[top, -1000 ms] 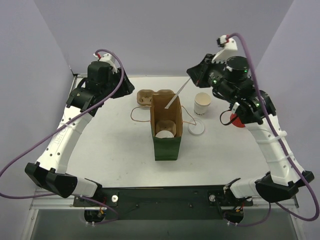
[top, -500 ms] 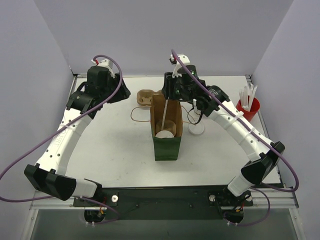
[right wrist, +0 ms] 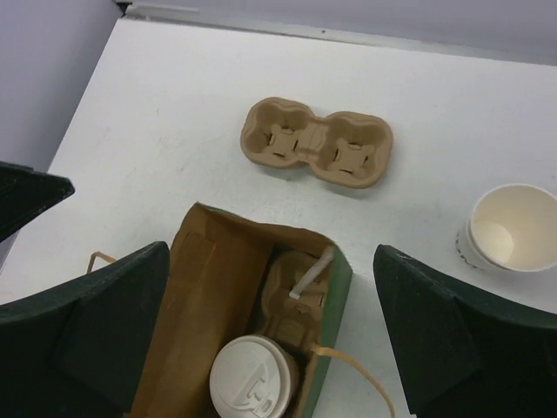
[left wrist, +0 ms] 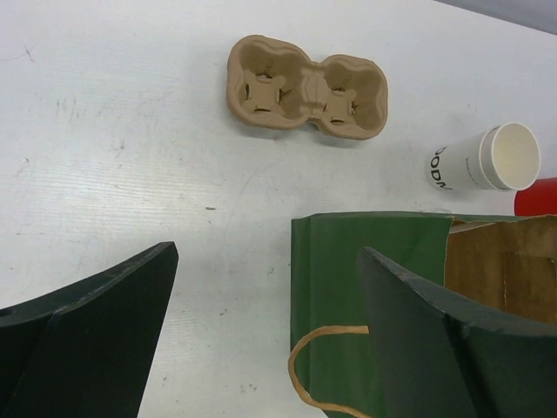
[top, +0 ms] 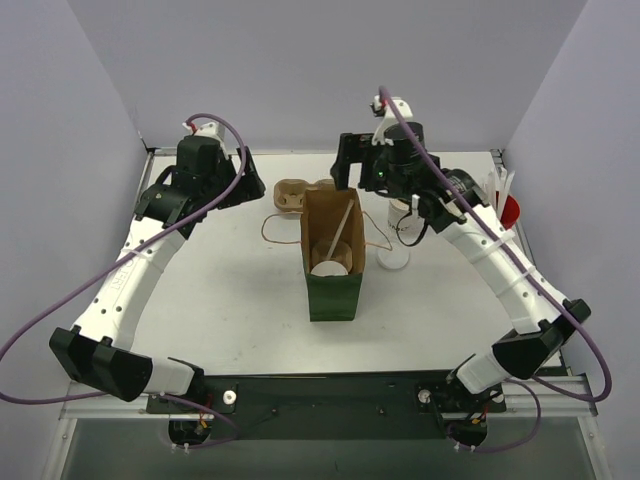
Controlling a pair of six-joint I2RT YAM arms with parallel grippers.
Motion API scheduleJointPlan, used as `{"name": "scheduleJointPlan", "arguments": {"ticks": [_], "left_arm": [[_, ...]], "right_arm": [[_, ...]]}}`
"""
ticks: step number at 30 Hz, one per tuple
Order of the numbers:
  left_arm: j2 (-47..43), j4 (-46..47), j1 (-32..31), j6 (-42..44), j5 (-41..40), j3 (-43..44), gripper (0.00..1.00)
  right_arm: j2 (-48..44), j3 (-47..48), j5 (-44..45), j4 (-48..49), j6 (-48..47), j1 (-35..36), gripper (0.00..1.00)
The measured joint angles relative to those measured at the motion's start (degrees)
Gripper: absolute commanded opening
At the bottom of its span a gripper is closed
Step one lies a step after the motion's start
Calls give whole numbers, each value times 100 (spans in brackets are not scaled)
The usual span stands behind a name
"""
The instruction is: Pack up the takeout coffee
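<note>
Right gripper: jaws wide apart, empty, above the open green bag. Left gripper: jaws apart, empty, over the table at the bag's edge. Lidded cup inside the bag, a white stick behind it. Second cup, no lid, upright on the table near the bag.

Top external: high, behind arm bases, looking down over whole table. Left wrist, right wrist: close, facing down onto table's far middle. Both share green paper bag, pulp cup carrier, lidless white cup.
</note>
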Motion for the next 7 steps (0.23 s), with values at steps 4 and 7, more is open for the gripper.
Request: {"name": "scheduleJointPlan", "arguments": {"ticks": [4,7], "left_arm": [[-2,9,0,17,-173,-2,96],[-2,22,0,44,-260,-35,97]], "right_arm": [[-326,-20,15,-52,166,-433,98],[-570,-70,66,-72,254,-608,98]]}}
